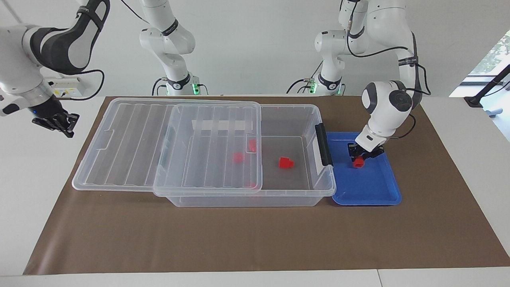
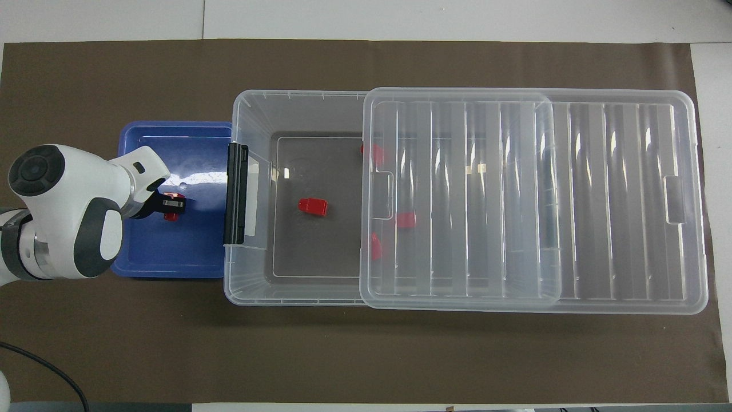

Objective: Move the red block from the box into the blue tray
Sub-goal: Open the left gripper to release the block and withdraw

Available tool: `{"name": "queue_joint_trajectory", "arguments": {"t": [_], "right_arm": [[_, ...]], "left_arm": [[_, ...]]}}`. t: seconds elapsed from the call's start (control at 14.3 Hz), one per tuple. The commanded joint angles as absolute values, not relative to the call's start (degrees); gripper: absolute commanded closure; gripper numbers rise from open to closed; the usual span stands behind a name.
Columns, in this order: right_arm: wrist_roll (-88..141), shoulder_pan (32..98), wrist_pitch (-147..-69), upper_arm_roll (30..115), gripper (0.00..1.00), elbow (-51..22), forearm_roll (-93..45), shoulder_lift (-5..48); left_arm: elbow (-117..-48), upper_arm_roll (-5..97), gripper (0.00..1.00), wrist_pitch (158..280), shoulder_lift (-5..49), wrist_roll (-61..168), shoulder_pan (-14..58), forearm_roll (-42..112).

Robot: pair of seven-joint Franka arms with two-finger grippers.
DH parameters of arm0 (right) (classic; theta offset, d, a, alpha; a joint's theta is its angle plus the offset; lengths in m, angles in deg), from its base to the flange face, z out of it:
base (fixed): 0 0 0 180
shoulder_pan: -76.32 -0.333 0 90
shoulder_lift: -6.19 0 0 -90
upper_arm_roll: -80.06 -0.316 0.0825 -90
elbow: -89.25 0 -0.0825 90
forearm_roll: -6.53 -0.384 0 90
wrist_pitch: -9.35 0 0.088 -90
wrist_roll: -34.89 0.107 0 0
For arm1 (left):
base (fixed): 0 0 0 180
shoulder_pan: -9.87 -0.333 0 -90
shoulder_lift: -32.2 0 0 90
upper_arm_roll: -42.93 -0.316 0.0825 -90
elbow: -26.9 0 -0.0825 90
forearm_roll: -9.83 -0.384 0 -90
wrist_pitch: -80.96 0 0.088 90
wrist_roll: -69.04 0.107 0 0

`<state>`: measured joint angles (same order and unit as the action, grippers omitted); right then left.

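My left gripper (image 1: pixel 359 156) is low inside the blue tray (image 1: pixel 366 187), shut on a red block (image 1: pixel 358 162) that sits at or just above the tray floor. From overhead the same gripper (image 2: pixel 173 204) and block (image 2: pixel 170 216) lie over the tray (image 2: pixel 171 252), toward the box. The clear box (image 1: pixel 247 201) stands beside the tray, half uncovered. One red piece (image 1: pixel 285 162) lies in its uncovered part, and others (image 1: pixel 238 157) show through the lid. My right gripper (image 1: pixel 65 126) hangs shut and empty over the white table, off the mat at the right arm's end.
The ribbed clear lid (image 1: pixel 131 147) is slid toward the right arm's end, resting half on the box and half over the brown mat (image 1: pixel 239 239). A black latch (image 1: pixel 323 144) faces the tray.
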<state>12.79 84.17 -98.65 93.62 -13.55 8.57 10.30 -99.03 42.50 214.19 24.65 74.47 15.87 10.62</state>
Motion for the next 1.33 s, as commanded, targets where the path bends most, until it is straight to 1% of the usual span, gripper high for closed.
{"name": "queue_joint_trajectory", "arguments": {"t": [0.0, 0.07, 0.14, 0.21, 0.35, 0.42, 0.7, 0.98, 1.12, 1.26], "right_arm": [[14.66, 84.23, -100.78, 92.81, 1.00, -15.86, 8.72, 9.62], [14.93, 84.23, -101.65, 92.81, 1.00, -16.82, 8.64, 9.62], [14.94, 84.23, -102.18, 92.72, 1.00, -17.44, 8.46, 9.44], [15.02, 84.15, -102.36, 92.63, 1.00, -17.71, 8.37, 9.35], [17.29, 84.15, -102.36, 91.41, 1.00, -18.06, 8.20, 9.18], [18.44, 84.15, -102.36, 90.88, 1.00, -18.24, 8.20, 9.18], [20.03, 84.14, -102.45, 89.73, 1.00, -18.50, 8.20, 9.09], [22.40, 84.06, -102.45, 87.98, 1.00, -18.68, 8.02, 9.09], [23.89, 84.06, -102.45, 87.27, 1.00, -18.68, 8.02, 9.09], [24.95, 84.06, -102.45, 86.04, 1.00, -18.85, 8.02, 9.09]], "left_arm": [[-99.84, 43.02, 1.00, 217.36, 24.12, 75.37, 14.62, 10.53], [-99.32, 43.02, 0.98, 216.93, 23.77, 75.20, 14.62, 10.53], [-98.62, 43.02, 0.26, 217.10, 23.59, 75.11, 15.05, 10.53], [-97.83, 43.02, 0.00, 216.58, 23.68, 74.76, 15.23, 10.53], [-96.42, 43.02, 0.00, 215.00, 24.81, 74.58, 15.23, 10.53], [-94.58, 43.02, 0.00, 213.25, 25.25, 74.49, 15.32, 10.53], [-83.34, 43.02, 0.00, 199.65, 25.43, 74.58, 15.32, 10.53], [-74.55, 43.02, 0.00, 189.53, 26.93, 74.58, 15.41, 10.53], [-72.16, 43.02, 0.00, 186.18, 27.98, 74.58, 14.62, 10.53], [-71.98, 43.54, 0.00, 184.50, 30.08, 74.75, 12.09, 10.53]]}}
